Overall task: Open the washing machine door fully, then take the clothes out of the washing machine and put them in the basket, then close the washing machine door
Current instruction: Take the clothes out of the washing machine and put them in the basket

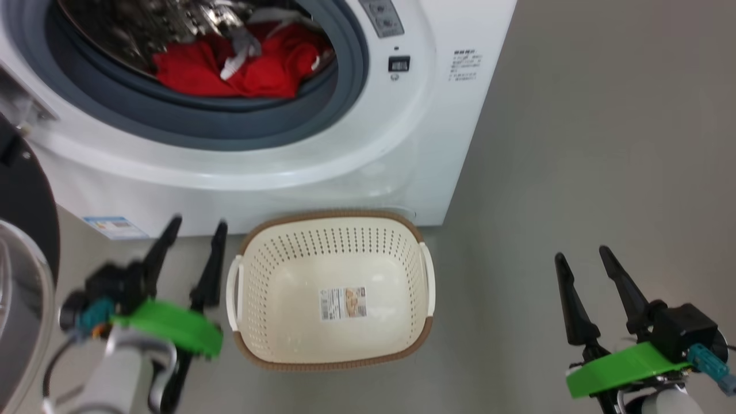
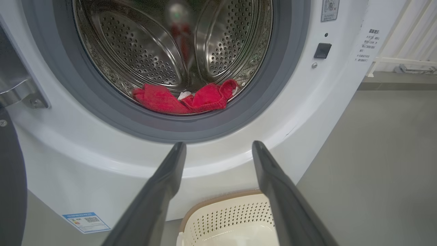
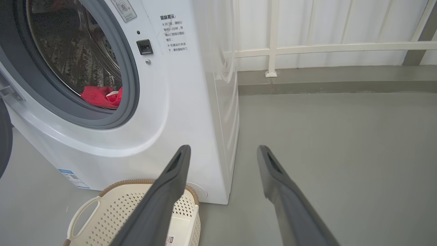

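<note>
Dark fingers of the left gripper (image 1: 198,222) stand spread and empty just left of the cream basket (image 1: 276,259); the right gripper (image 1: 581,253), equally wide, sits well to its right. Behind the basket, red clothes (image 1: 253,72) lie in the washing machine (image 1: 345,155), its door (image 1: 23,195) standing open.

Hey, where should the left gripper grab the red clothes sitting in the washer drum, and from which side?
I'd pinch the raised bunched fold of the clothes near the front of the drum, coming straight in through the open mouth, over the gasket. The left gripper is open and faces it.
</note>
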Controlling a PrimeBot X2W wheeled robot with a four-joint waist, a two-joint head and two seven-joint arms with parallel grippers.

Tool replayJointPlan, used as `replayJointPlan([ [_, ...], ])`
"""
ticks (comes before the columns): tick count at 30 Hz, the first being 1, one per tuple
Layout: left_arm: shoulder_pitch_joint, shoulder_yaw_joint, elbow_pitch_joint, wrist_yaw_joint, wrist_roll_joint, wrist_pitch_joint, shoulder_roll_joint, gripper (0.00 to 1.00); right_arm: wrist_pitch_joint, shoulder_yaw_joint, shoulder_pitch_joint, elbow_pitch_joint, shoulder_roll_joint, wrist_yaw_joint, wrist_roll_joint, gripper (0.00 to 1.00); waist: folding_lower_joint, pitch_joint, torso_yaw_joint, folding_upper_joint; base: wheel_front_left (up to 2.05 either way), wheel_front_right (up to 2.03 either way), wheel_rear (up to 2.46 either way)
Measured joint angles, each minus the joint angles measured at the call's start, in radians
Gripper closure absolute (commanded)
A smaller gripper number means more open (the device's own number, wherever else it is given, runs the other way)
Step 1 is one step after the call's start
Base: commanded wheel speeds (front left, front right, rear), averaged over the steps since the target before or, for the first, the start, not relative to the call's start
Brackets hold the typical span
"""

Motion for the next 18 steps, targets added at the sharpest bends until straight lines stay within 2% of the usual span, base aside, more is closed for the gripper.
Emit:
replayJointPlan([
  [9, -0.365, -0.126, 0.272, 0.000, -0.055, 0.002, 0.001, 0.00, 0.000, 0.030, -0.078, -0.005, -0.001, 0.000, 0.016, 0.00, -0.0001, 0.106, -0.015, 0.0000, 0.00, 0.00, 0.00],
  [18, -0.660, -0.230, 0.454, 0.000, -0.118, 0.016, 0.021, 0.00, 0.000, 0.060, -0.148, -0.017, -0.002, 0.000, 0.025, 0.00, 0.0000, 0.216, -0.047, 0.0000, 0.00, 0.00, 0.00],
])
